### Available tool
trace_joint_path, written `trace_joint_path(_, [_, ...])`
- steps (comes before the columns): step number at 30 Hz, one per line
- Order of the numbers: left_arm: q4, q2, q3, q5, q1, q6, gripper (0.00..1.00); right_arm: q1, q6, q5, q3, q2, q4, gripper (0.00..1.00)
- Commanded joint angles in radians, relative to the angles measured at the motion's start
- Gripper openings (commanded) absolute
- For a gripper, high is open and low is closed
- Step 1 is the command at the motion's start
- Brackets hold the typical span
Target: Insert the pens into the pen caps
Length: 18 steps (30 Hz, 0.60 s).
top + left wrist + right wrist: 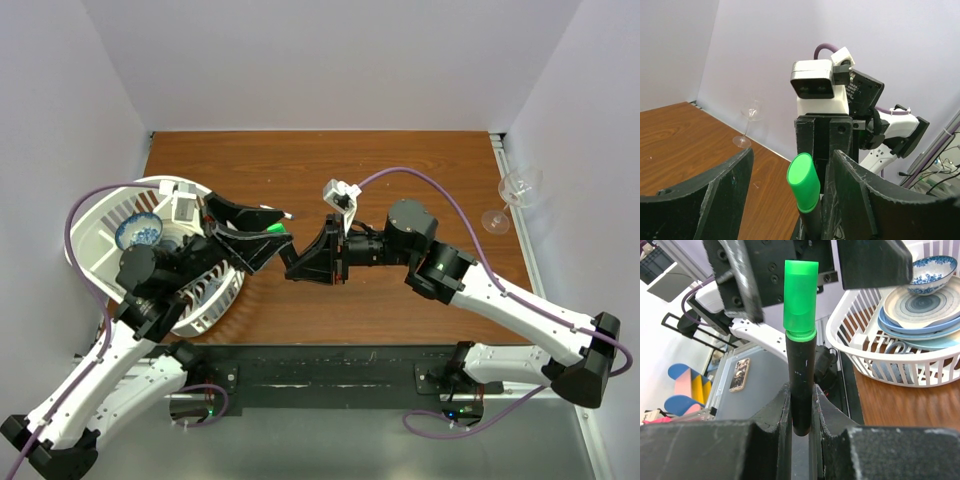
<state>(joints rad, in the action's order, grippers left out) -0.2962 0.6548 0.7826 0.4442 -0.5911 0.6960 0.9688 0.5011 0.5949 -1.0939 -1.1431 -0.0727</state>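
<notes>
Jaws of the right gripper [801, 400] are pinched narrow on the lower body of the black marker [801, 380], which is held in the air above the tabletop [400, 160] with the green cap [800, 295] seated on its far end. Jaws of the left gripper [792, 160] stand wide, 1 on each side of that cap and apart from it, near the white dish basket [90, 225].
</notes>
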Motion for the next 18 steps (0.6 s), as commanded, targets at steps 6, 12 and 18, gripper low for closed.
trace_joint_path(6, [-0.041,0.003,0.044,0.013,0.004,0.013,0.57,0.004,0.014,0.011,0.008,0.019,-0.035,0.0])
trace_joint_path(12, [-0.049,0.02,0.027,0.079,0.004,0.051,0.12,0.004,0.014,0.0,-0.006,0.022,-0.039,0.0])
trace_joint_path(18, [-0.139,0.025,-0.072,0.217,0.005,0.224,0.0,-0.007,-0.104,-0.106,-0.165,-0.001,0.07,0.0])
